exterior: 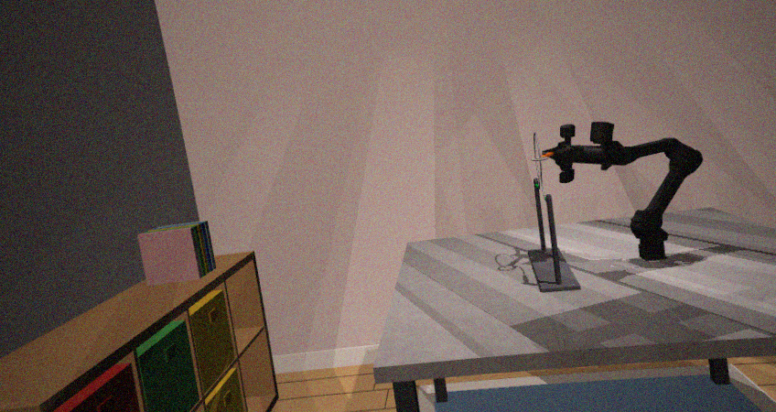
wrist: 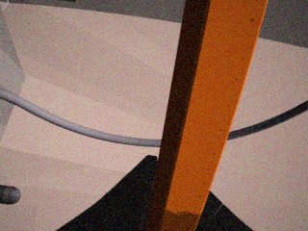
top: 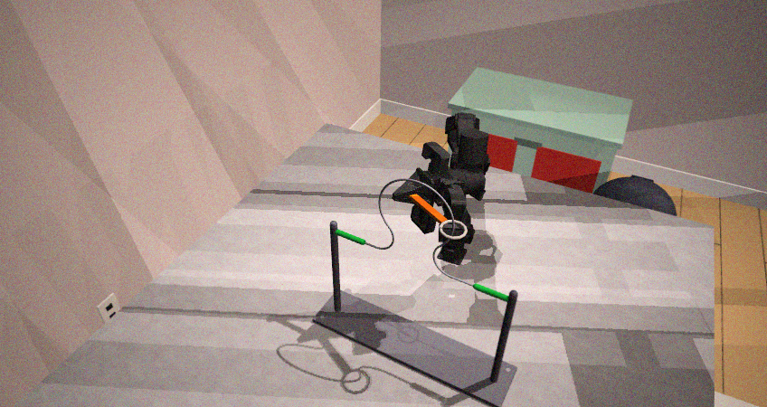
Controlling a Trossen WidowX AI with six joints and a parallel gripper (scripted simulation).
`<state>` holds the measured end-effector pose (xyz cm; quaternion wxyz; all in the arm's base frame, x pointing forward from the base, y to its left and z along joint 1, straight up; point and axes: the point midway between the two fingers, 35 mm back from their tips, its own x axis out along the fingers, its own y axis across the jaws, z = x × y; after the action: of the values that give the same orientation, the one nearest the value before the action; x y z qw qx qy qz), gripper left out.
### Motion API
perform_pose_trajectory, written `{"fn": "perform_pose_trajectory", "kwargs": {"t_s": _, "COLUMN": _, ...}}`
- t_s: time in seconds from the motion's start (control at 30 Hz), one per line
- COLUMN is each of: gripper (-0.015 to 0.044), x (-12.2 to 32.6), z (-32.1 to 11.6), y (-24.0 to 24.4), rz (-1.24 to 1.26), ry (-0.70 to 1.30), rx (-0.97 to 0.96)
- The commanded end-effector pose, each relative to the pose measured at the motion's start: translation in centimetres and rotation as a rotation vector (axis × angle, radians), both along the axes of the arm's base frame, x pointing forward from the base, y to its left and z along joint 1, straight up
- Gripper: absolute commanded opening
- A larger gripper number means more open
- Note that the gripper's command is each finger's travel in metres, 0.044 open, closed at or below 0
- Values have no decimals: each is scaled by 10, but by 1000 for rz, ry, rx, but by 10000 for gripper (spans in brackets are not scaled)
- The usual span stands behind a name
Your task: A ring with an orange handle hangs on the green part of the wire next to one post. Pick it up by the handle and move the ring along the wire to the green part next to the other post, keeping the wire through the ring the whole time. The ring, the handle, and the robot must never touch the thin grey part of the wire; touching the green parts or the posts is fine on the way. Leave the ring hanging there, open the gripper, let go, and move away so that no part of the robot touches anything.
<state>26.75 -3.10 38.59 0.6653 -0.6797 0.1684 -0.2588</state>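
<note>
Can see red (exterior: 106, 393), green (exterior: 167, 367) and yellow bins (exterior: 210, 320) nearest, in a shelf unit (exterior: 135, 306). Then, on the bench (top: 215, 274) (exterior: 462, 365), open room between near edge and stand base (top: 446, 344) (exterior: 563, 286). Above, ring (top: 453, 238) (exterior: 533, 159) around the grey wire (top: 380, 203) (exterior: 534, 135) (wrist: 96, 135), between green parts; contact too small to tell. Clamped in the hand (top: 411, 194) (exterior: 548, 154) (wrist: 178, 197): orange handle (top: 429, 208) (exterior: 546, 155) (wrist: 209, 106).
</note>
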Motion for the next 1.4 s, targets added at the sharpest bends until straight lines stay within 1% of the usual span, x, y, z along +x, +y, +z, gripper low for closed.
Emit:
{"fn": "perform_pose_trajectory", "kwargs": {"t_s": 0.0, "gripper": -150, "x": -1, "z": 2, "y": 0, "rz": 2, "ry": 1, "rx": -47}}
{"fn": "perform_pose_trajectory", "kwargs": {"t_s": 1.1, "gripper": -150, "x": -1, "z": 18, "y": 4, "rz": -3, "ry": 26, "rx": -477}}
{"fn": "perform_pose_trajectory", "kwargs": {"t_s": 1.37, "gripper": -150, "x": -1, "z": 18, "y": 4, "rz": -4, "ry": 30, "rx": -549}}
